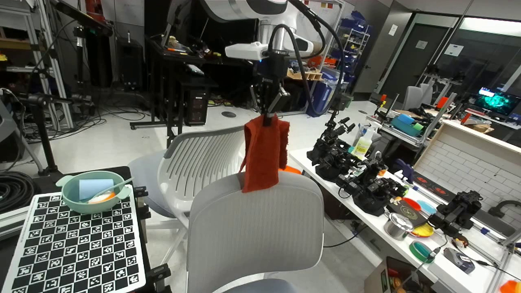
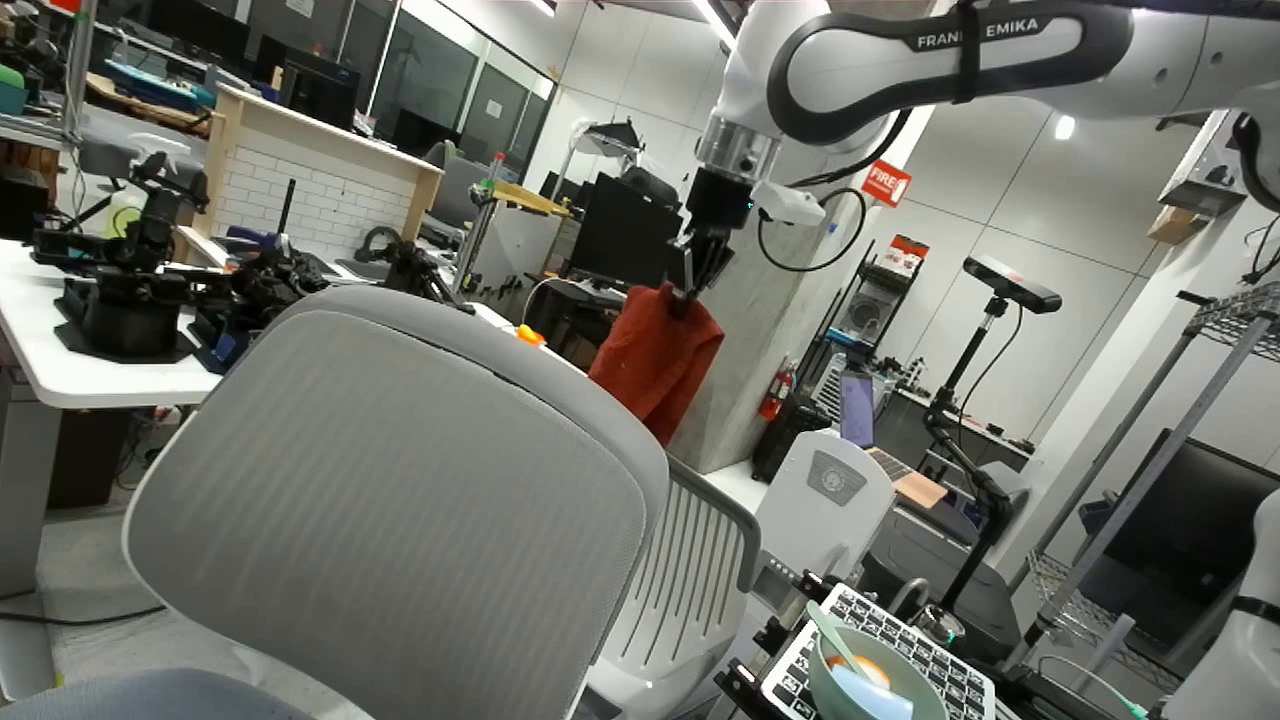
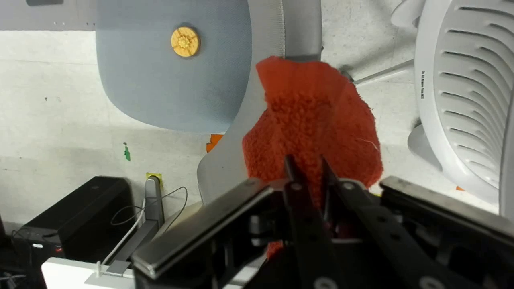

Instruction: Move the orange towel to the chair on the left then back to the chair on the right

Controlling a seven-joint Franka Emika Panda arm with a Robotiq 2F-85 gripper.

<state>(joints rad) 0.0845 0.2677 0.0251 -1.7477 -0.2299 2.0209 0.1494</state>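
The orange-red towel (image 1: 262,156) hangs from my gripper (image 1: 267,119) in both exterior views; the towel (image 2: 655,360) and gripper (image 2: 683,298) also show here. In the wrist view the fingers (image 3: 307,164) are closed on a bunched fold of the towel (image 3: 305,100). The towel hangs at the top edge of the grey solid-backed chair (image 1: 260,228), also seen here (image 2: 400,480). I cannot tell whether it touches the backrest. The slatted chair (image 1: 199,162) stands beside it, also at the right of the wrist view (image 3: 466,100). The towel's lower part is partly hidden in an exterior view.
A green bowl (image 1: 91,205) stands on a checkered board (image 1: 81,252) beside the chairs. A white table (image 1: 366,219) with black robot arms stands on the other side. In the wrist view a round yellow object (image 3: 185,41) lies on the grey seat (image 3: 160,92).
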